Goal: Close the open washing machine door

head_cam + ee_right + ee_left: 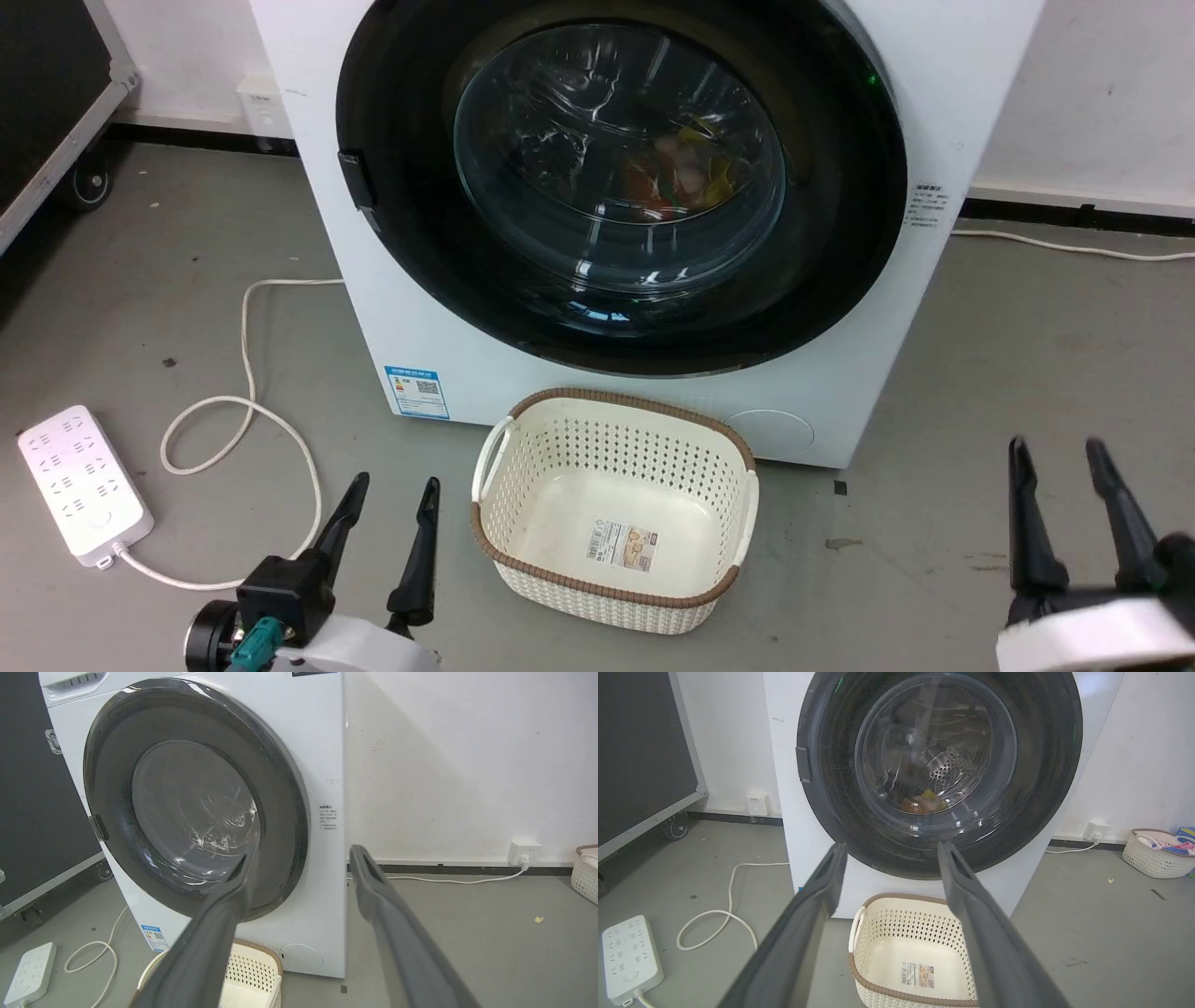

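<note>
Door (621, 187) flush against washer (439, 327) front

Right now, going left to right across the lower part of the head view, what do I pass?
In order: power strip → left gripper, open → cream basket → right gripper, open.

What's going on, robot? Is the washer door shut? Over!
Left gripper and right gripper open, empty. Washing machine door looks shut, flush with front. Basket on floor below, not blocking.
</note>
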Robot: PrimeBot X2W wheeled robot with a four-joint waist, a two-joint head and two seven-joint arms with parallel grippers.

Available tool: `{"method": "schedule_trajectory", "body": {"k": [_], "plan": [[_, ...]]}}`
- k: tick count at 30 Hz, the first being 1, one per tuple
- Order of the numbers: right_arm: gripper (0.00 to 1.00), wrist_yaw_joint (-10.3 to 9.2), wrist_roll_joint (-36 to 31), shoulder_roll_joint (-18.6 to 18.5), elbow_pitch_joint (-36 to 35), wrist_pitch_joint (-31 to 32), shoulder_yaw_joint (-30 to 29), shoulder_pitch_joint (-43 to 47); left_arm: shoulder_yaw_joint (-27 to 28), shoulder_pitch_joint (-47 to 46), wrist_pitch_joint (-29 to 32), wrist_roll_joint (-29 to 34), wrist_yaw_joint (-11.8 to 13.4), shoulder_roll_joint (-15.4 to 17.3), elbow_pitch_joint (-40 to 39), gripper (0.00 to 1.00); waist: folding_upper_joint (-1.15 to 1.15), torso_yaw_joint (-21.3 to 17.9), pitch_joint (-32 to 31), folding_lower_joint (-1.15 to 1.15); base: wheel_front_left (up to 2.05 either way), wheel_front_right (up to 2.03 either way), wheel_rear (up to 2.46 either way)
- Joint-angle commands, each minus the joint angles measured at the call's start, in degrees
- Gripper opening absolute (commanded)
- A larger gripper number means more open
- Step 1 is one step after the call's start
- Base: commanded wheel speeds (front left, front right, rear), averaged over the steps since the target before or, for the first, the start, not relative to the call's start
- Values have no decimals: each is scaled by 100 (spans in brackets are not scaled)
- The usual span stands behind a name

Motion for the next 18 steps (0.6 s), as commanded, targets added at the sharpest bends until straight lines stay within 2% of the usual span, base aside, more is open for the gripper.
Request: {"method": "schedule_trajectory", "body": {"k": [1, 18], "plan": [[100, -3, -109, 37, -46, 2, -54, 170, -33, 55, 11, 8, 33, 24, 19, 100, 0, 12, 0, 1, 0, 0, 0], [100, -3, -262, 67, 300, -74, -86, 493, -130, 138, -16, -11, 202, 2, 93, 100, 0, 80, 5, 1, 0, 0, 0]]}}
